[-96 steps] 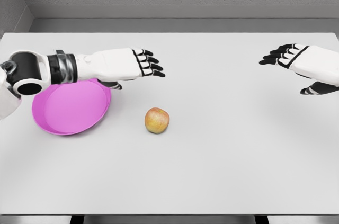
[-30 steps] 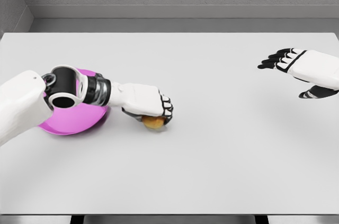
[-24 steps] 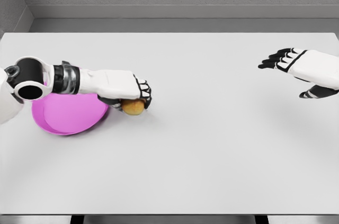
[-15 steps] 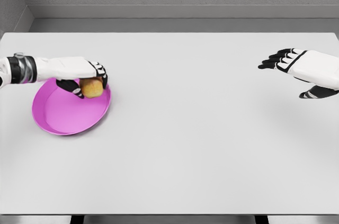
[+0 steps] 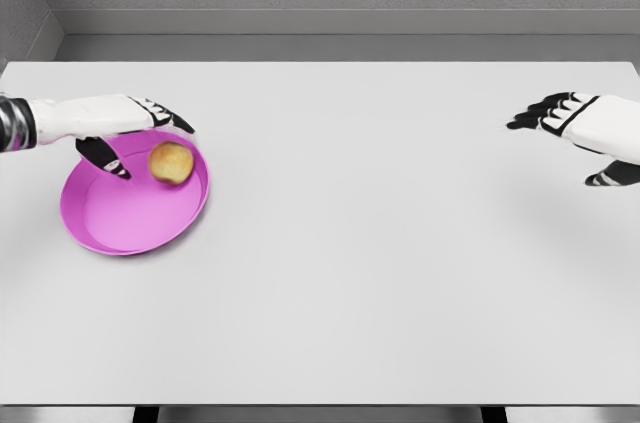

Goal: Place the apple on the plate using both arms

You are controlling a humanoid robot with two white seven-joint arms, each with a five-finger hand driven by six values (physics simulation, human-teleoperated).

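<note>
- Apple [image 5: 171, 162]: I see it inside the pink plate [image 5: 110, 233], at the far right rim.
- Left hand [image 5: 105, 120]: over the plate's far edge, fingers [image 5: 165, 115] spread, holding nothing.
- Right hand [image 5: 590, 128]: at the right border, fingers open, empty.
- Table [image 5: 380, 273]: bare between them.

white hands [image 5: 95, 118], black fingers [image 5: 165, 113]; silver wrist

right hand [image 5: 585, 131] cut at right edge, apple [image 5: 171, 162] slightly blurred
</note>
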